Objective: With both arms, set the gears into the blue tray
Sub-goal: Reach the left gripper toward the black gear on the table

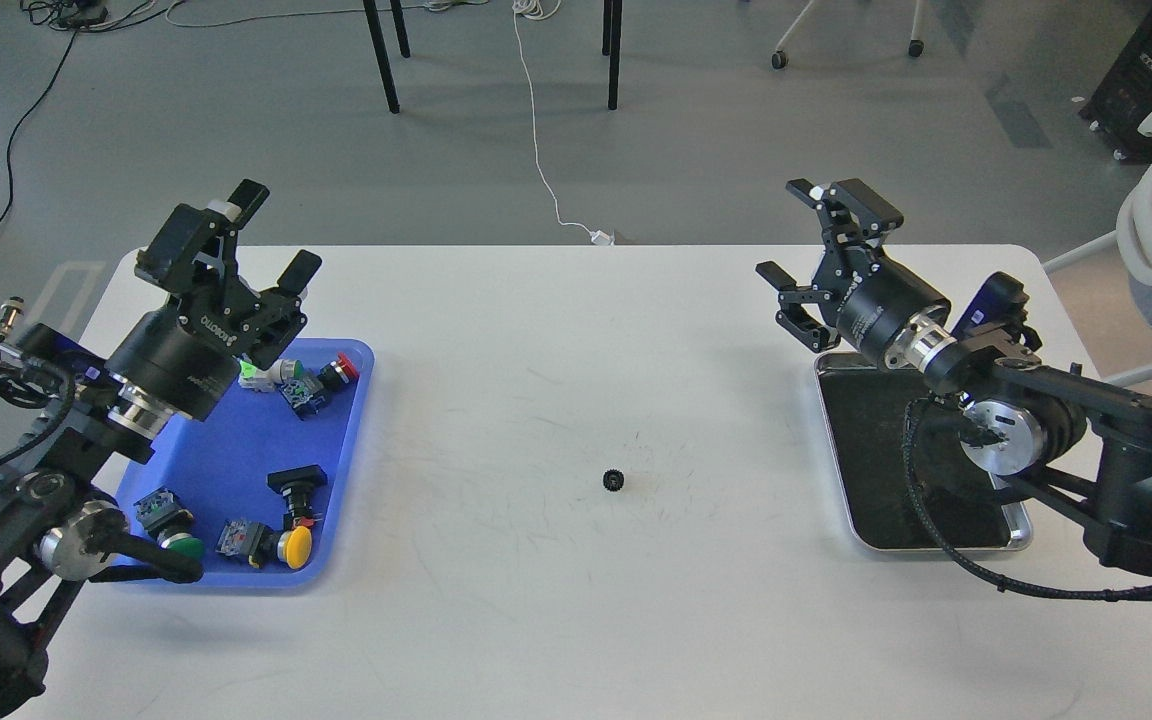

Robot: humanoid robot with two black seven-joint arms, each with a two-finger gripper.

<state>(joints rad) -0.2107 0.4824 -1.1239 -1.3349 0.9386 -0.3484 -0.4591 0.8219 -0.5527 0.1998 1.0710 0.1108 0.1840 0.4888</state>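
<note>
Table (576, 620) spans my view, white. Blue tray (226, 470) lies at its left with push-buttons (296, 545) inside; silver-rimmed tray (936, 548) lies at the right. My left gripper (276, 235) hangs over the blue tray's far end, fingers wide, holding nothing. My right gripper (826, 235) is wide too. One gear (613, 481) sits between the trays.

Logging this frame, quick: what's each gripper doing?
Left gripper: open, holding nothing.
Right gripper: open, holding nothing.
</note>
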